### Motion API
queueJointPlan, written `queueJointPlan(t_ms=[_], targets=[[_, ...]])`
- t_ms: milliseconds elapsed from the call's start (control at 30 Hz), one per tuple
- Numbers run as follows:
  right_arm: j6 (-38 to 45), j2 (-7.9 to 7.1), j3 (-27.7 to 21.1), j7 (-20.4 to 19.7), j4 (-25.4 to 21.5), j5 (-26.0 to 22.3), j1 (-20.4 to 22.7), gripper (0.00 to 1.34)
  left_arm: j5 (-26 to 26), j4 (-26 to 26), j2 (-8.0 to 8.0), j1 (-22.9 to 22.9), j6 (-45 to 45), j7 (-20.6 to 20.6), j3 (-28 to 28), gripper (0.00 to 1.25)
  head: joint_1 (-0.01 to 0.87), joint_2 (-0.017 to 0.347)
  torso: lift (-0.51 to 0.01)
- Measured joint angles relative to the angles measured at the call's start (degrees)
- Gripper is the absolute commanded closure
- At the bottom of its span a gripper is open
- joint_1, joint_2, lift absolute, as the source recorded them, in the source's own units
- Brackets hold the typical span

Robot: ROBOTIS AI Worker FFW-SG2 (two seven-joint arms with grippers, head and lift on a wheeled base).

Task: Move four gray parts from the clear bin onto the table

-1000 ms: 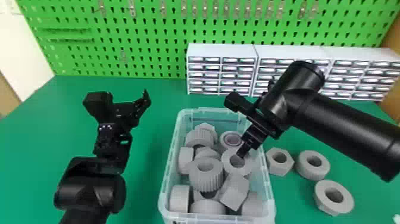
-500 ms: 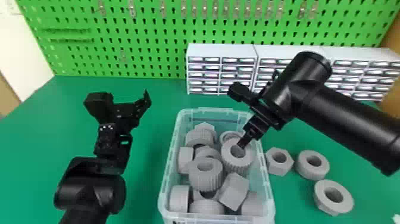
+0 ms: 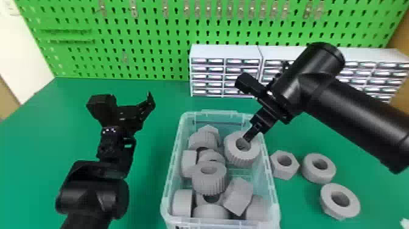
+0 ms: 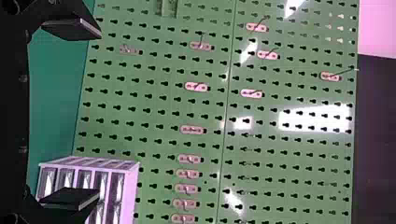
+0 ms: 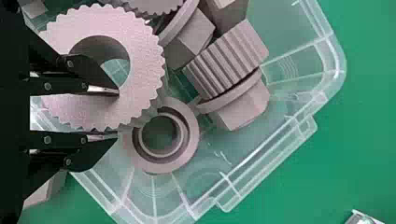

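Observation:
My right gripper [image 3: 249, 137] is over the clear bin's right side, pinching the wall of a toothed gray ring [image 3: 233, 154], one finger in its hole. In the right wrist view the gripper [image 5: 117, 115] has the ring [image 5: 144, 46] between its fingers, above a smaller round part [image 5: 189, 135]. Other gray parts [image 3: 209, 182] lie piled in the clear bin [image 3: 275, 210]. On the table right of it are a hex nut [image 3: 287, 171], a round ring [image 3: 322, 176] and a flanged ring [image 3: 350, 207]. My left gripper [image 3: 125, 102] is parked open left of the bin; its wrist view shows the gripper [image 4: 88, 114] facing the pegboard.
White drawer cabinets [image 3: 226, 52] line the back of the green table [image 3: 146, 195], before a green pegboard [image 3: 158, 58]. The right forearm reaches in from the right, above the table and the loose parts.
The right gripper has risen and moved toward the bin's back, carrying the toothed ring up off the pile. The left arm has stayed still.

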Motion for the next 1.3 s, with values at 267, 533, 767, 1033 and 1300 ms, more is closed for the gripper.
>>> queueJointPlan(t_ms=[267,533,767,1033,1300], targets=[[-0.2,0.74,-2.3,0.0,0.0,1.6,-0.2,0.96,0.0,0.0,0.00,0.0,0.0,0.3,-0.3,0.10,0.693,0.072,-0.052],[-0.9,1.53,-3.5,0.0,0.0,2.1,-0.2,0.96,0.0,0.0,0.00,-0.1,0.0,0.6,-0.7,0.10,0.693,0.072,-0.052],[-1.2,2.01,-4.9,0.0,0.0,2.6,-0.6,0.96,0.0,0.1,0.04,-0.2,0.0,0.6,-0.8,0.10,0.693,0.072,-0.052],[-1.2,2.25,-7.8,0.0,0.0,4.6,-0.9,0.96,0.1,0.1,0.09,0.0,0.0,0.6,-0.9,0.10,0.693,0.072,-0.052],[-0.9,2.37,-10.2,0.6,0.0,6.4,-1.0,0.96,0.1,0.1,0.15,0.2,0.0,0.6,-0.9,0.10,0.693,0.072,-0.052]])
